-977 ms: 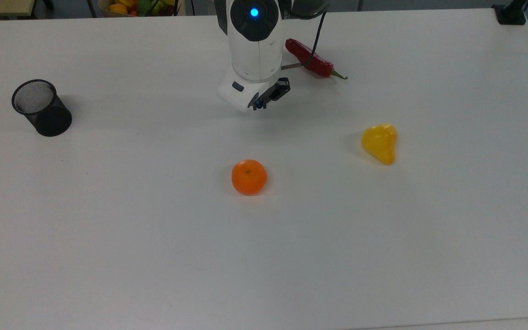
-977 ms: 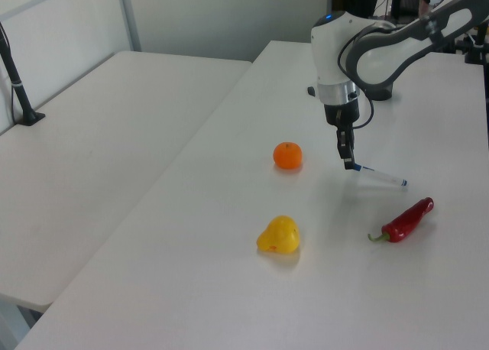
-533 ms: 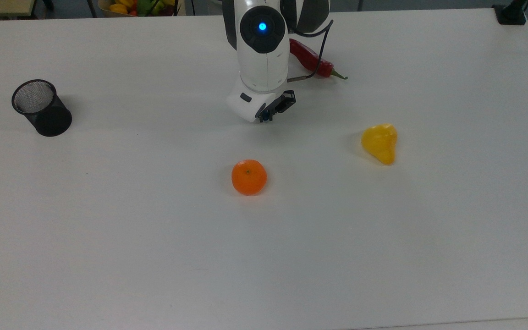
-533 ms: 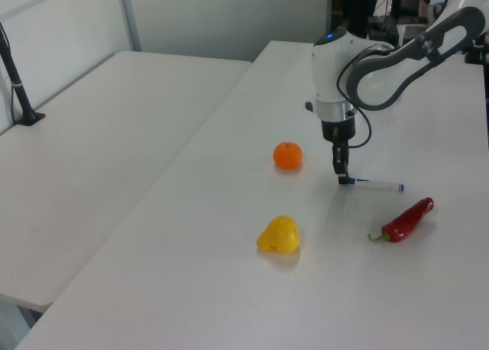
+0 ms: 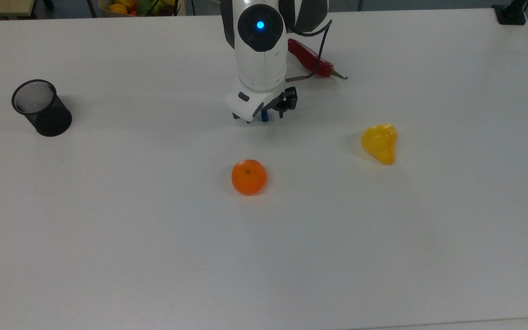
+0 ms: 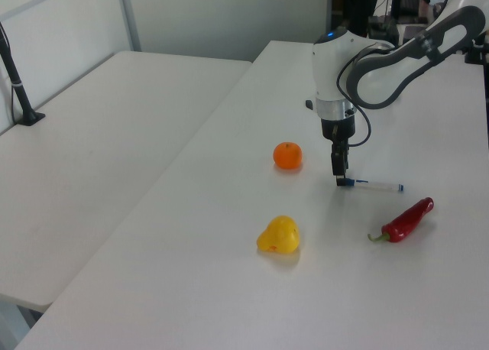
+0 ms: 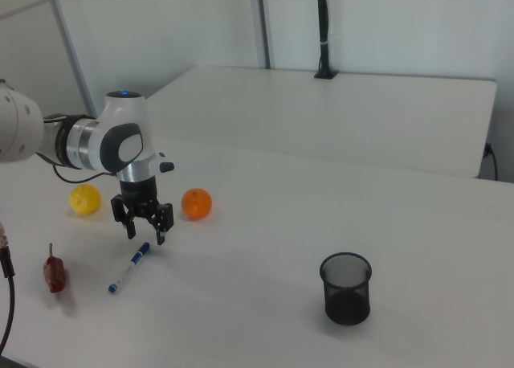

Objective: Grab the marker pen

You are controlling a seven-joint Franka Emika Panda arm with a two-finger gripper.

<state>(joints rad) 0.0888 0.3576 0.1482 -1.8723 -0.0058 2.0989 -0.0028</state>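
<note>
Marker pen (image 7: 129,267) mostly hidden under gripper (image 5: 264,114) in the top view, seemingly.

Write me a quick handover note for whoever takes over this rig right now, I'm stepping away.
Gripper: fingers open, low over the table, straddling the blue cap end of the marker pen. Nothing is held.
Marker pen: lying flat on the table; in the left view it sits between the orange and the red chilli.
Also on the table: yellow pepper and black mesh cup, both apart from the pen.
Done: pen is set down and released.
Left: open fully and move the gripper up and away.
</note>
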